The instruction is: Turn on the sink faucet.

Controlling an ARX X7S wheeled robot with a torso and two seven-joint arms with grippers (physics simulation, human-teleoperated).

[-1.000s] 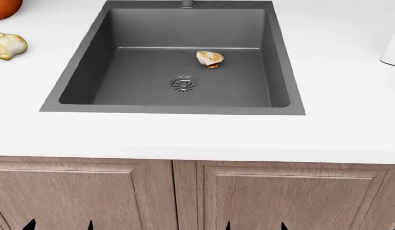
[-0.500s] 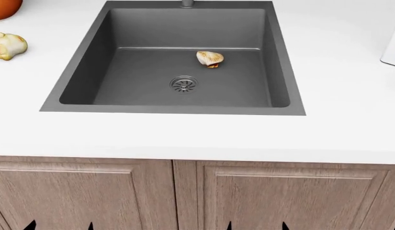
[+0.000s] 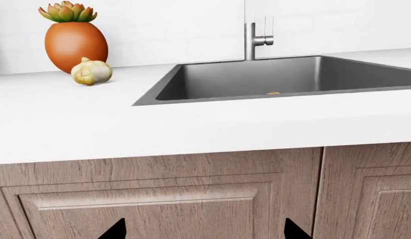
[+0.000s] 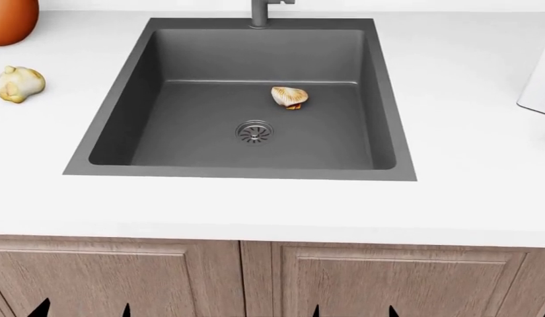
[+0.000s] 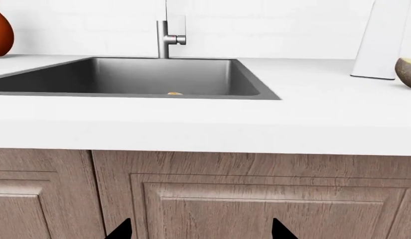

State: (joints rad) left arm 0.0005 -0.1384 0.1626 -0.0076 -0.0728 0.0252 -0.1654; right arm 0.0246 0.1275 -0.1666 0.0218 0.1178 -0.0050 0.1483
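The sink faucet (image 4: pixel 261 12) is seen at the top centre of the head view, behind the rear rim of the grey sink (image 4: pixel 391 99), with only its post base and a stub of the lever inside the frame. In the left wrist view it is shown upright at upper centre, its side lever projecting toward the right of the frame. A shell-like object (image 4: pixel 290 96) is lying on the basin floor right of centre, just above the round drain (image 4: pixel 254 132). At the upper left of the head view a garlic bulb (image 4: pixel 19 84) and an orange pot (image 4: pixel 11 20) are set on the white table (image 4: pixel 483 165), well apart from the faucet.

The left end effector (image 4: pixel 82 309) and the right end effector (image 4: pixel 353 310) are held low at the bottom edge, in front of the wooden cabinet doors (image 4: pixel 378 281), their dark fingertips spread apart and nothing held. This low, released posture is judged a starting stance: the reach to the lever is not yet begun
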